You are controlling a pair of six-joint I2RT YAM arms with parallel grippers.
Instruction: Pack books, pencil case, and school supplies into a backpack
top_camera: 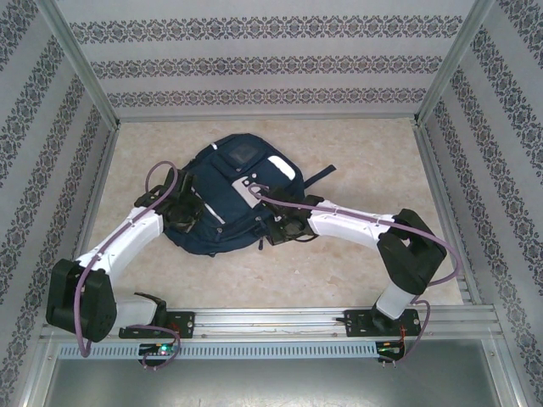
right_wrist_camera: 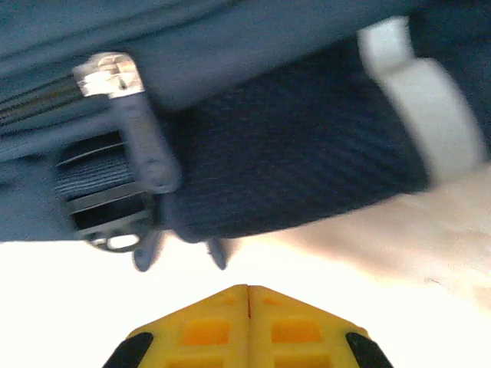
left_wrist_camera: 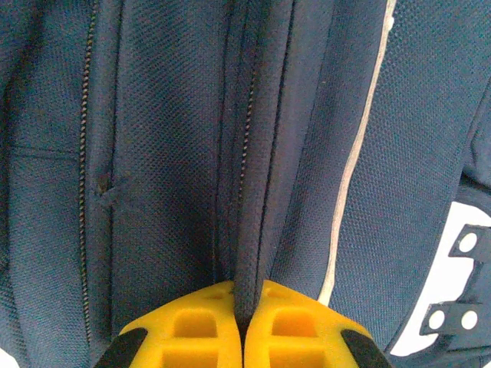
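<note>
Beige marbled table [top_camera: 339, 284] lies inside patterned walls [top_camera: 254, 59], and the navy backpack [top_camera: 222, 197] lies flat near its middle, its white patches toward the far side and a strap end trailing to the right. The white left arm [top_camera: 127, 242] reaches in from the near left and the right arm [top_camera: 356, 225] from the near right, each with a purple cable [top_camera: 161, 174] looping along it, so the two wrists cover the bag's near flanks. The left gripper [top_camera: 182, 212] sits on the bag's left side; its wrist camera shows the yellow fingers [left_wrist_camera: 199, 326] pressed together on a raised ridge of backpack [left_wrist_camera: 161, 153] fabric, which runs up between them flanked by two zip tracks [left_wrist_camera: 87, 153]. A pale stripe [left_wrist_camera: 354, 153] slants along the fabric to the right of the ridge, and a white patch [left_wrist_camera: 460, 284] with snaps lies at the frame's right edge. The right gripper [top_camera: 284, 227] lies at the bag's near right edge; from its wrist the fingers [right_wrist_camera: 207, 330] meet with nothing between them, just short of the backpack [right_wrist_camera: 307, 146] and over bare table. Ahead of them, apart from the tips, hang a silver slider [right_wrist_camera: 107, 77], its navy pull tab [right_wrist_camera: 142, 146] and a black buckle [right_wrist_camera: 100, 215]; the view is blurred.
</note>
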